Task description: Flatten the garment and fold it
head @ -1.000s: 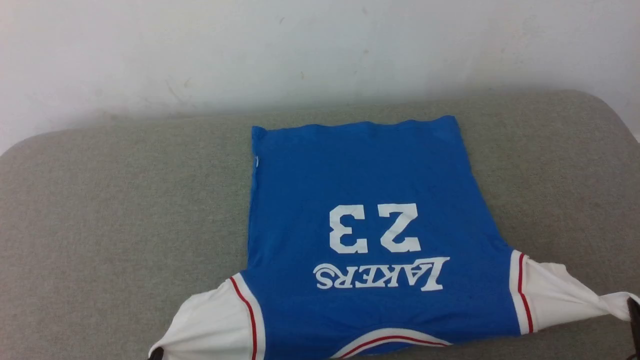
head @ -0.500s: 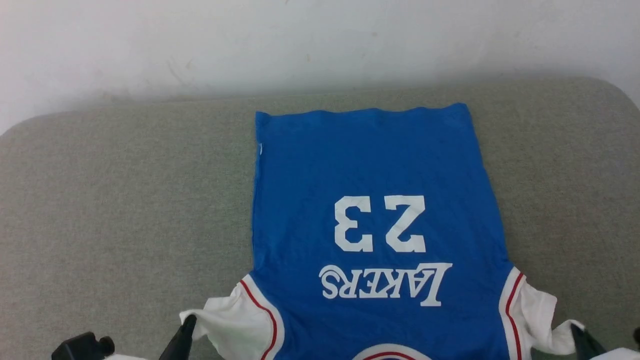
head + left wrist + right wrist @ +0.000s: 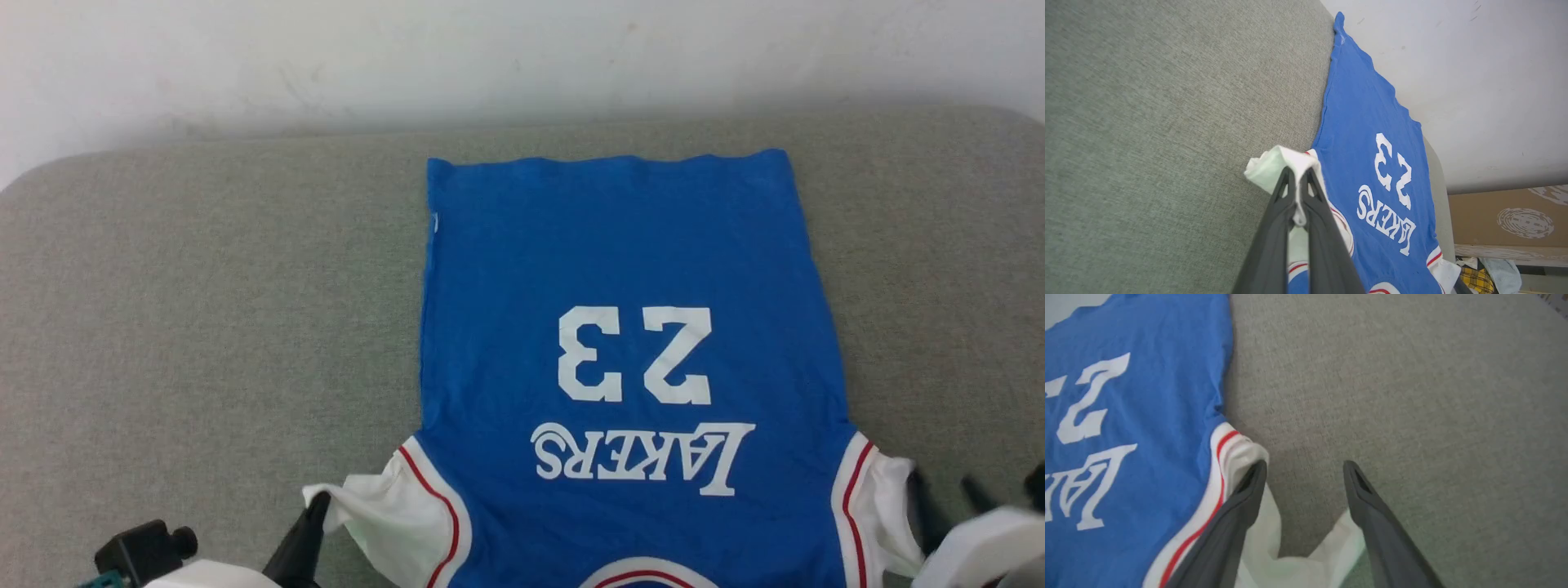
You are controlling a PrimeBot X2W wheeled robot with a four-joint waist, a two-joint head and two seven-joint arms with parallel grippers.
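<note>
One blue shirt (image 3: 629,269) lies spread front-up on a grey cushion (image 3: 204,327), its hem toward the white wall (image 3: 490,57) and its collar toward me, so the white "23" and "LAKERS" read upside down from my head. My two pincers flank it at the lower edge. The left pincer (image 3: 320,502) is at the tip of the white sleeve on my left (image 3: 375,523), and the right pincer (image 3: 945,490), blurred here, is just beside the white sleeve on my right (image 3: 886,498). Each of the two sleeves carries a red stripe where it meets the blue. Along my left wrist, that pincer's two dark fingers (image 3: 1276,237) are pressed together, pinching a bunched fold of the sleeve, with white cloth caught between them. The blue body runs away along the cushion toward the wall. Past the cushion's far end stand a brown cardboard panel (image 3: 1515,216) printed with a pale whorl and a small heap of cloth (image 3: 1474,279), one piece yellow plaid. Along my right wrist, the two fingers of that pincer (image 3: 1374,514) are spread wide and grip nothing. The other sleeve lies crumpled on the cushion beneath and between them. One finger lies over the sleeve's edge, and I cannot tell whether it touches. The grey weave runs on to the right.
</note>
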